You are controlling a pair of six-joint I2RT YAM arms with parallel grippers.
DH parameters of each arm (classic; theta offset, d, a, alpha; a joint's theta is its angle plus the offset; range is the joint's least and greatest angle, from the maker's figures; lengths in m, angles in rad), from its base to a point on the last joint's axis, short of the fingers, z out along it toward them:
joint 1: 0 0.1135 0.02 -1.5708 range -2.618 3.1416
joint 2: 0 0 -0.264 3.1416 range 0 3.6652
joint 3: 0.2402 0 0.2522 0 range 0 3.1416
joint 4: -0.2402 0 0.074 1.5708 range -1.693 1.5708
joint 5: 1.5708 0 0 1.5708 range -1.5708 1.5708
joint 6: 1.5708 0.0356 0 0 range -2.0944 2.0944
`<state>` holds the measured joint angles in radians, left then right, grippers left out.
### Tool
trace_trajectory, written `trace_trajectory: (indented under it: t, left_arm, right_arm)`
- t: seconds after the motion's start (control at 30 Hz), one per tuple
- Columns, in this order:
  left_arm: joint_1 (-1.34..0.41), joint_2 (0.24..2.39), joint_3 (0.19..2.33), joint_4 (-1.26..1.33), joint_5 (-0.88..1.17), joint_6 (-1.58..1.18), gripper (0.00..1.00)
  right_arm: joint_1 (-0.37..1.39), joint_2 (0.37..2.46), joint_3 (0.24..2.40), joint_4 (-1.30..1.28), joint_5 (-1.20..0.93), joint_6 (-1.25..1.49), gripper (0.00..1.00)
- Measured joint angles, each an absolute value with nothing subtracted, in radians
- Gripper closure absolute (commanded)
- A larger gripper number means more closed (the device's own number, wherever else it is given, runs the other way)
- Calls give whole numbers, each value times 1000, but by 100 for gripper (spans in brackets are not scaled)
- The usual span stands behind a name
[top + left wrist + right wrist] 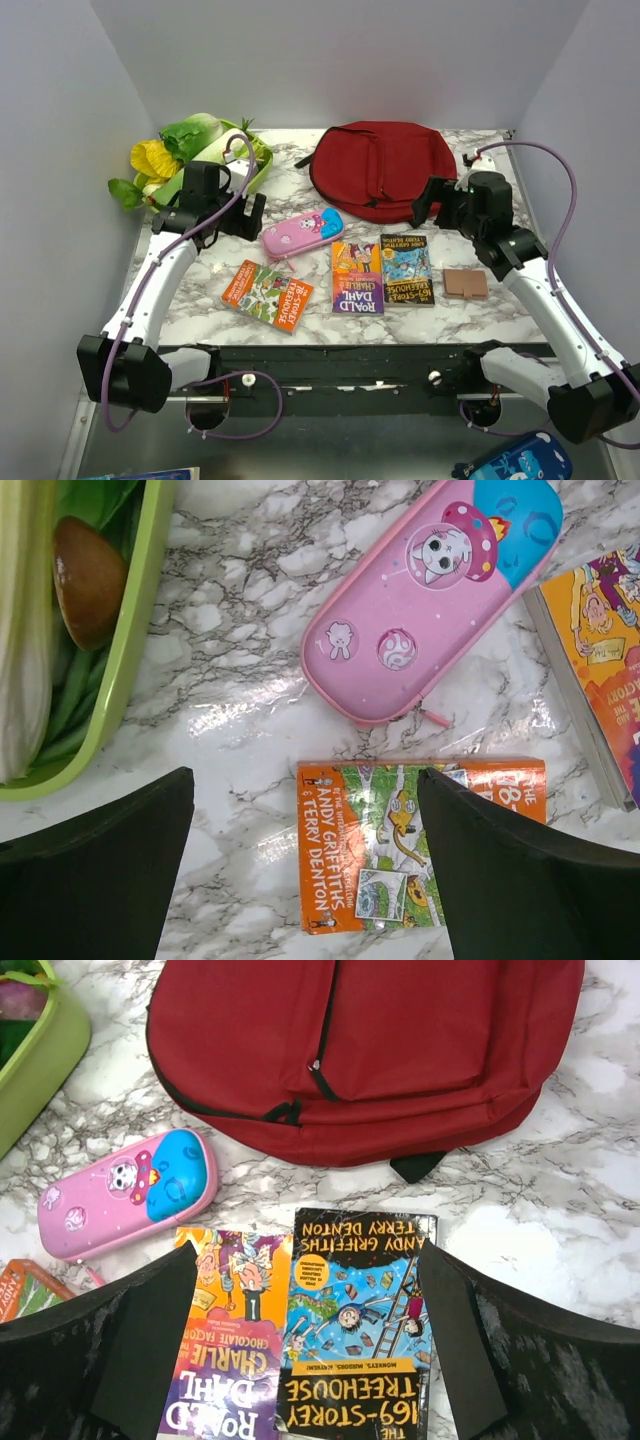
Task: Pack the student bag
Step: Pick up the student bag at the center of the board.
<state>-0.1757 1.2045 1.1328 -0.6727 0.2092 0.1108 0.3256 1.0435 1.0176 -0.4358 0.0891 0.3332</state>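
Closest to the lens, my left hand [305,780] is standing wide open and gripping nothing. It is hovering over the orange Treehouse book [390,840], with the pink pencil case [430,590] lying above that in the frame and the green tray [130,660] of vegetables running down the left edge. My right hand [310,1255] is likewise hanging open and empty, bracketing the 169-Storey Treehouse book [355,1330] and the Roald Dahl book [225,1350] just beside it.

The student bag [370,1050] is lying flat on the marble counter [200,300] at the top centre of the overhead frame. It is filling the upper half of my right wrist view, just beyond those two books. Its zips seem to be drawn shut, so I am judging that nothing is packed yet and that opening the bag is coming first.

To do that well, I am planning on one hand pinning the fabric while the other is taking the zip pull [315,1065] and following the curved seam, since soft cloth is likely to be bunching and sliding otherwise. The books are lying flat, so I am expecting to be working an edge up or sliding them toward the counter's lip. A small brown wallet-like thing [466,284] is lying to the right of the books.
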Motion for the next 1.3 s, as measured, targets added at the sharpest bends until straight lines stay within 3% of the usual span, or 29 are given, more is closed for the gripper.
trace_trajectory:
  t: [0.2,0.37,0.97,1.3]
  left_arm:
    - [-226,1266,1132,-641,190,73,1]
    - [-311,1442,1243,-603,168,33,1]
    - [-420,2231,2003,-585,136,-112,1]
    - [-418,2338,2109,-550,19,-214,1]
  right_arm:
    - [326,977,962,-437,100,340,0]
    - [326,873,906,-439,101,353,0]
    - [326,646,823,-466,109,389,0]
    - [326,627,815,-467,57,389,0]
